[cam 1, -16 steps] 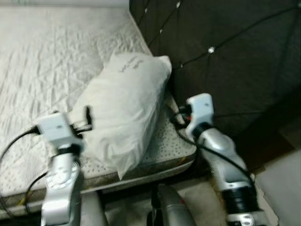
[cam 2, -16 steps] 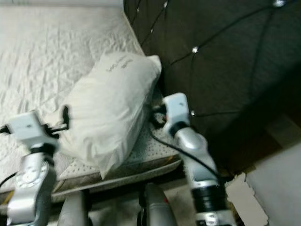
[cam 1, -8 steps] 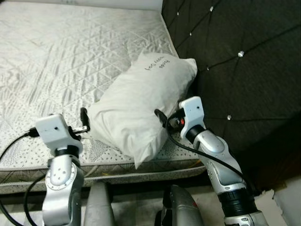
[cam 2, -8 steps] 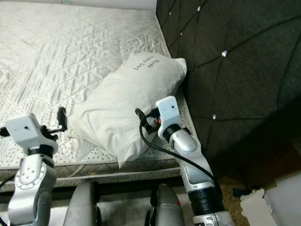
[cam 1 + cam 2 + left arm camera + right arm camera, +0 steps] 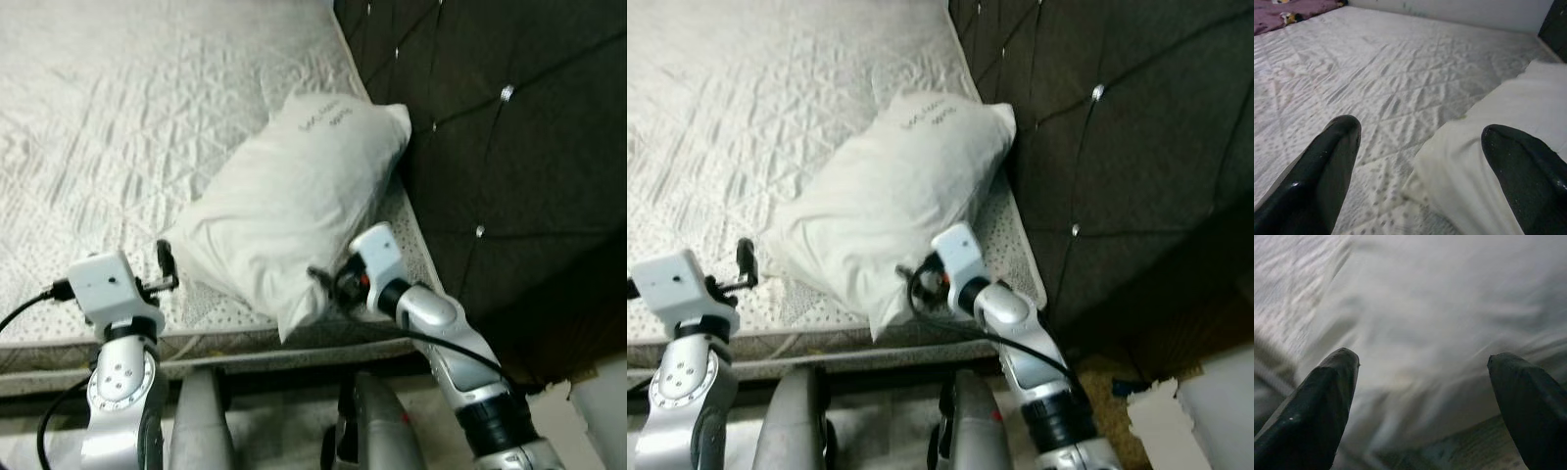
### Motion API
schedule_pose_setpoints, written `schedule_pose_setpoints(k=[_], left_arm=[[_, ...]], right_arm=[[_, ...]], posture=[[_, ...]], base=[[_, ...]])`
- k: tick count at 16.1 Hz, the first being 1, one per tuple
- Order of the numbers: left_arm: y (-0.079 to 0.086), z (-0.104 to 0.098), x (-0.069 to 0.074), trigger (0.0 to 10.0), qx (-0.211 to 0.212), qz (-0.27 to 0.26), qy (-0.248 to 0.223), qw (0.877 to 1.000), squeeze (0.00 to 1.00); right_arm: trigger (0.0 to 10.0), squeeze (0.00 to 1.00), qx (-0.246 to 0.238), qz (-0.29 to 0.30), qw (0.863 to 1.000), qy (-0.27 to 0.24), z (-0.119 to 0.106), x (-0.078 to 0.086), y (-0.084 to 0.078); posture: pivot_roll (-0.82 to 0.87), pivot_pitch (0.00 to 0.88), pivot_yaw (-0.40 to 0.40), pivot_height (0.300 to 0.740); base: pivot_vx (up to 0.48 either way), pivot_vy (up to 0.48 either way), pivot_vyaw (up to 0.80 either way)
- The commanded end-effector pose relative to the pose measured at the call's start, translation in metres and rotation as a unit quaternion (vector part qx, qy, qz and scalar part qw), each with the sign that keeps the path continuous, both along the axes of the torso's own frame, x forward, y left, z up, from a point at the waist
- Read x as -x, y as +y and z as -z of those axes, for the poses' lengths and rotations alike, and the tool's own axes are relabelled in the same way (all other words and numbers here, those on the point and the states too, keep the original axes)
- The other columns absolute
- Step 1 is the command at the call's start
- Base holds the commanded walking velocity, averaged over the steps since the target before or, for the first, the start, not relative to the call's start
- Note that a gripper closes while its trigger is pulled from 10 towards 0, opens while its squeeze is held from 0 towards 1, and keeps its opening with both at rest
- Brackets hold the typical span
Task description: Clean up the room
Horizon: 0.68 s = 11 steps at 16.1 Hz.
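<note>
**Ana:** Left eye view first: where's the pillow [image 5: 294,201]?

**Ben:** Lying slantwise on the bare mattress [image 5: 118,127], its far end up against the dark tufted headboard [image 5: 509,147], its near corner close to the mattress edge. The right gripper [image 5: 323,286] sits at that near corner; the left gripper [image 5: 167,266] is just beside the pillow's other low corner.

**Ana:** Right eye view?

**Ben:** Same layout. The right arm reaches in from the headboard side, with its jaws at the pillow's lower tip.

**Ana:** Left wrist view: what are the jaws doing?

**Ben:** Spread wide, nothing between them but quilted mattress and the pillow's edge, which lies under one finger [image 5: 1523,171].

**Ana:** Right wrist view?

**Ben:** Blurred, but both fingers stand well apart with pale pillow fabric ahead. Open, not gripping.

**Ana:** So which step is this?

**Ben:** I'd judge it's the withdrawal of both hands from the pillow, now laid on the bed.

**Ana:** Next?

**Ben:** Probably pushing each pair of jaws onto a corner, pinching enough fabric, then lifting evenly so the soft bulk doesn't sag or slip.
</note>
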<state>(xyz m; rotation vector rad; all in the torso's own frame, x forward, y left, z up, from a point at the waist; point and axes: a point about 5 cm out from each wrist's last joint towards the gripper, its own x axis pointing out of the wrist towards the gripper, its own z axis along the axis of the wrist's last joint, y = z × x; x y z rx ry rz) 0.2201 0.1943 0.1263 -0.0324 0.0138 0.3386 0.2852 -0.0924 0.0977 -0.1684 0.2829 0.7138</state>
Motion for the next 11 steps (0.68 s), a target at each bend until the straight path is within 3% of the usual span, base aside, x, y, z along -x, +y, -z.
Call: schedule_pose_setpoints(k=[1,5,8,11], left_arm=[[0.002,0.001,0.006,10.0,0.000,-0.020,0.016,1.000,0.00],[0.005,0.001,0.011,10.0,-0.006,-0.029,0.025,0.999,0.00],[0.008,0.001,0.013,10.0,-0.006,-0.039,0.032,0.999,0.00],[0.009,-0.001,0.013,10.0,-0.009,-0.041,0.033,0.999,0.00]], right_arm=[[10.0,0.00,0.013,-0.035,0.999,0.022,0.005,0.003,0.003],[10.0,0.00,0.008,-0.057,0.998,0.031,0.007,0.000,0.012],[10.0,0.00,-0.001,-0.074,0.997,0.029,0.005,-0.002,0.020],[10.0,0.00,0.008,-0.075,0.996,0.041,0.007,-0.004,0.021]], posture=[[-0.02,0.147,-0.103,0.579],[0.01,0.152,-0.099,0.579],[0.02,0.153,-0.096,0.539],[0.03,0.155,-0.095,0.539]], base=[[0.000,0.000,0.00],[0.000,0.000,0.00],[0.000,0.000,0.00],[0.000,0.000,0.00]])
